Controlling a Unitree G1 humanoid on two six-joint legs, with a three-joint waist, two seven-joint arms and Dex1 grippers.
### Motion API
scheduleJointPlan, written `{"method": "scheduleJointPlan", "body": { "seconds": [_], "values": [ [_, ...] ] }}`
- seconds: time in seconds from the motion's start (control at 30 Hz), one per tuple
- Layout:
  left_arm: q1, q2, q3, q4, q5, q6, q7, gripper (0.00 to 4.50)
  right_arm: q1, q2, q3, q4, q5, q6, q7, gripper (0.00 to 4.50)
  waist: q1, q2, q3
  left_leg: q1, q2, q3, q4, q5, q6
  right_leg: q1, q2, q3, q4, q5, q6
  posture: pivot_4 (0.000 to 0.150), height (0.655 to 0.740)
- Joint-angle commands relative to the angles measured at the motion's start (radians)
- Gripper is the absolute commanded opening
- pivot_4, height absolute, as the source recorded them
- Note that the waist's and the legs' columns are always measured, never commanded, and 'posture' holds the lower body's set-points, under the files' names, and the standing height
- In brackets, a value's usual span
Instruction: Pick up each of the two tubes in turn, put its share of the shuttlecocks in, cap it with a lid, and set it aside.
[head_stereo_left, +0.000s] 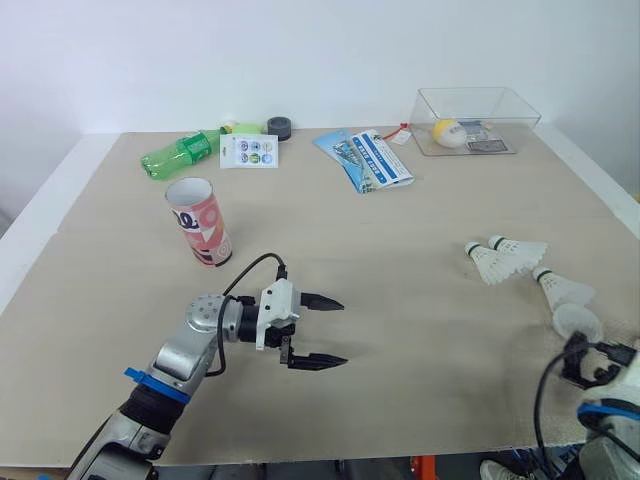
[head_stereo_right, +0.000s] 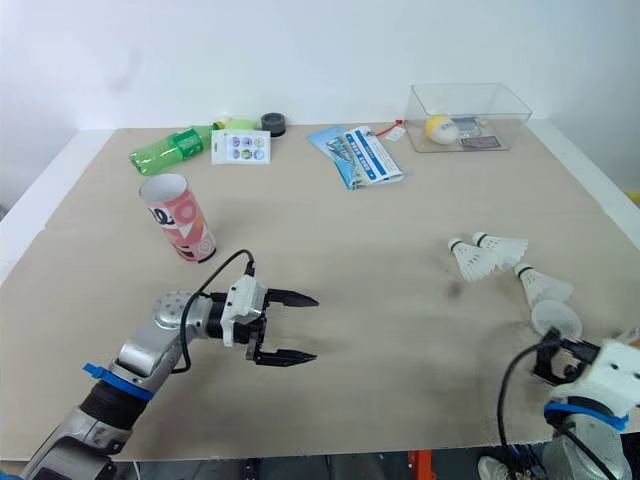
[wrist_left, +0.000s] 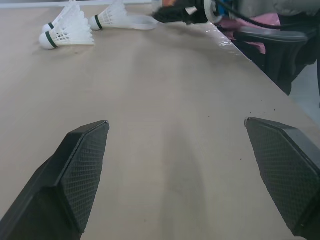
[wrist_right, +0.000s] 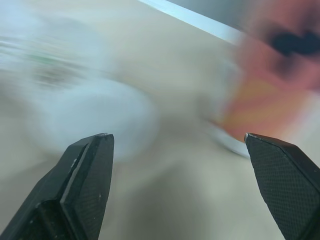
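A pink and red tube (head_stereo_left: 200, 222) stands upright and uncapped on the left side of the table (head_stereo_left: 400, 230). It carries black lettering on a white patch. The left gripper (head_stereo_left: 340, 332) hangs low over bare tabletop in front of the tube and well apart from it, its fingers released and spread wide, holding nothing. Three white shuttlecocks (head_stereo_left: 520, 250) with dark-banded corks lie on their sides near the right edge, and a clear round lid (head_stereo_left: 578, 321) lies just beside the nearest one. The right gripper (wrist_right: 177, 137) sits at the front right corner, close to the lid, its fingers likewise parted and empty.

Along the far edge lie a green bottle (head_stereo_left: 180, 153) on its side, a white card (head_stereo_left: 249, 151) printed with coloured discs, a dark roll of tape (head_stereo_left: 279, 127) and a blue leaflet (head_stereo_left: 365, 158) whose print cannot be read. A clear box (head_stereo_left: 520, 105) there holds a yellow and white ball (head_stereo_left: 449, 133).
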Motion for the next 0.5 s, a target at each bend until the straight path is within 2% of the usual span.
{"method": "scheduleJointPlan", "body": {
  "seconds": [0.03, 0.2, 0.37, 0.5],
  "values": [
    [-0.025, -0.001, 0.024, 0.005, -0.003, -0.025, 0.003, 4.50, 0.019, -0.041, 0.062, -0.120, -0.022, 0.009, 0.077, 4.47, 0.002, 0.000, 0.000, 0.000, 0.000, 0.000, 0.000, 0.000, 0.000, 0.000, 0.000, 0.000, 0.000, 0.000, 0.000, 0.150, 0.7400],
    [-0.021, -0.009, 0.042, 0.011, -0.004, -0.023, 0.039, 4.50, -0.021, -0.091, 0.202, -0.121, 0.005, -0.035, 0.263, 4.47, 0.002, -0.001, 0.001, -0.001, 0.000, 0.000, 0.000, -0.001, -0.001, 0.000, 0.000, 0.000, 0.000, -0.001, 0.000, 0.150, 0.7400],
    [0.020, -0.020, 0.054, -0.011, 0.014, -0.025, 0.114, 4.50, -0.174, -0.199, 0.276, 0.002, 0.131, -0.153, 0.636, 4.47, 0.003, -0.003, 0.002, 0.000, 0.000, 0.000, 0.001, -0.001, -0.001, 0.001, 0.000, 0.000, 0.000, 0.000, 0.001, 0.150, 0.7400],
    [0.069, -0.033, 0.074, -0.050, 0.037, -0.027, 0.212, 4.50, -0.359, -0.316, 0.372, 0.127, 0.219, -0.143, 0.944, 4.47, 0.006, -0.007, 0.005, 0.000, 0.000, 0.000, 0.001, -0.001, -0.001, 0.001, 0.000, 0.000, 0.000, 0.000, 0.001, 0.150, 0.7400]
  ]
}}
